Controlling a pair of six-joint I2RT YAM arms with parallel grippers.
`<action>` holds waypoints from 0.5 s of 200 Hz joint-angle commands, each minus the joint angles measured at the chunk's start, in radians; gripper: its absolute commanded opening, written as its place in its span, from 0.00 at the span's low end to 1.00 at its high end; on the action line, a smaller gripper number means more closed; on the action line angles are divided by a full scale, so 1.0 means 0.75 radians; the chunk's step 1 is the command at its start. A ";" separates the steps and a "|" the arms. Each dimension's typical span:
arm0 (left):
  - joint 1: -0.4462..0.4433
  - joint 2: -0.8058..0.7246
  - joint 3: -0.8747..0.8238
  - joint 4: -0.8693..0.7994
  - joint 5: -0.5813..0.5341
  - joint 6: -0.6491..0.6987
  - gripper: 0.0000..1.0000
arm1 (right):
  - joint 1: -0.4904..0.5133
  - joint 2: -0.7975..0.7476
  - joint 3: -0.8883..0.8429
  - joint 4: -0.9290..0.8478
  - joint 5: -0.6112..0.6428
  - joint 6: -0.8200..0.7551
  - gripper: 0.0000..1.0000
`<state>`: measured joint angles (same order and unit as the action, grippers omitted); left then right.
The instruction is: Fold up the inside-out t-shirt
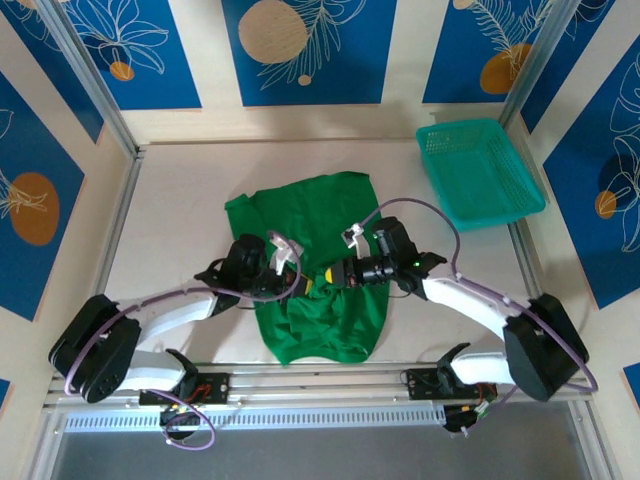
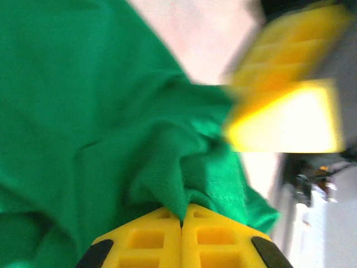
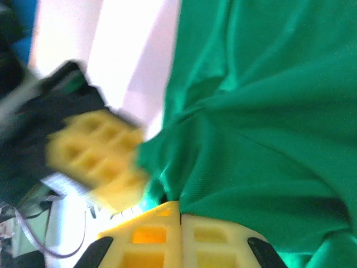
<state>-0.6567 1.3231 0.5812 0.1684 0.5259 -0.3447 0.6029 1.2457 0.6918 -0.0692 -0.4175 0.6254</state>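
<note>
The green inside-out t-shirt (image 1: 312,262) lies wrinkled on the table's middle, its lower part bunched toward the near edge. Both grippers meet over its centre, tips almost touching. My left gripper (image 1: 309,287) comes in from the left; in the left wrist view its yellow jaws (image 2: 182,219) are pressed together on a pinched fold of the t-shirt (image 2: 111,111). My right gripper (image 1: 328,273) reaches in from the right, and in the right wrist view it (image 3: 179,207) is shut on a fold of the green cloth (image 3: 262,123). Each wrist view shows the other gripper's yellow fingers, blurred.
A teal mesh basket (image 1: 480,172) stands at the back right of the table. Metal frame rails (image 1: 120,200) run along the table's left and right sides. Bare beige tabletop (image 1: 180,190) surrounds the shirt.
</note>
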 commanded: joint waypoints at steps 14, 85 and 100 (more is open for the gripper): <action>0.059 0.150 0.160 -0.443 -0.328 0.073 0.13 | -0.002 -0.102 0.027 0.012 -0.265 0.113 0.00; 0.066 0.080 0.227 -0.530 -0.232 0.029 0.33 | -0.020 0.010 0.056 -0.102 -0.118 0.162 0.00; 0.066 -0.053 0.171 -0.506 -0.140 0.016 0.35 | -0.023 0.064 0.072 -0.101 -0.124 0.165 0.00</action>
<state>-0.6125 1.4246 0.7368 -0.1909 0.3157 -0.3229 0.5941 1.2354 0.7113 -0.0772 -0.5304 0.7414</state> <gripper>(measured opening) 0.335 0.050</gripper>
